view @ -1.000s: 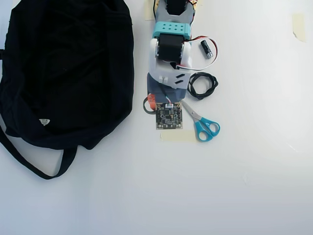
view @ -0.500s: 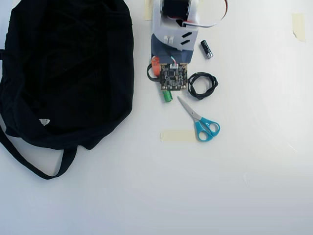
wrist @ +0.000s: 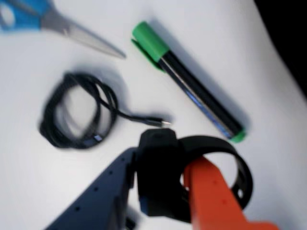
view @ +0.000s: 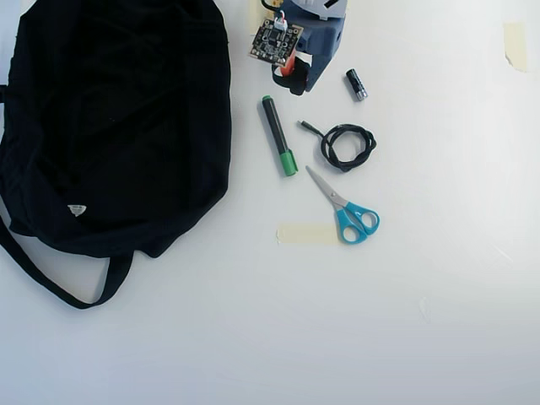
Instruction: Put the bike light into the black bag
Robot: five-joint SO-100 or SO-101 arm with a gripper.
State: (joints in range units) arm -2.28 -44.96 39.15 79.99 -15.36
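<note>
In the wrist view my gripper (wrist: 163,165) has a dark blue finger (wrist: 103,191) and an orange finger (wrist: 211,196). They are shut on the blocky body of the bike light (wrist: 156,143), and its black rubbery loop sticks out to the right. The light hangs clear above the table. In the overhead view the gripper (view: 291,82) is at the top centre, with the light (view: 287,85) showing only as a small black patch. The black bag (view: 118,118), with its strap and white label, lies to the left, apart from the gripper.
A green-capped marker (view: 278,135) lies between gripper and bag. A coiled black cable (view: 348,145), blue-handled scissors (view: 346,211) and a short black cylinder (view: 356,84) lie to the right. Tape strips (view: 308,234) are stuck on the white table. Marker (wrist: 189,84), cable (wrist: 79,112) and scissors (wrist: 57,21) also show in the wrist view.
</note>
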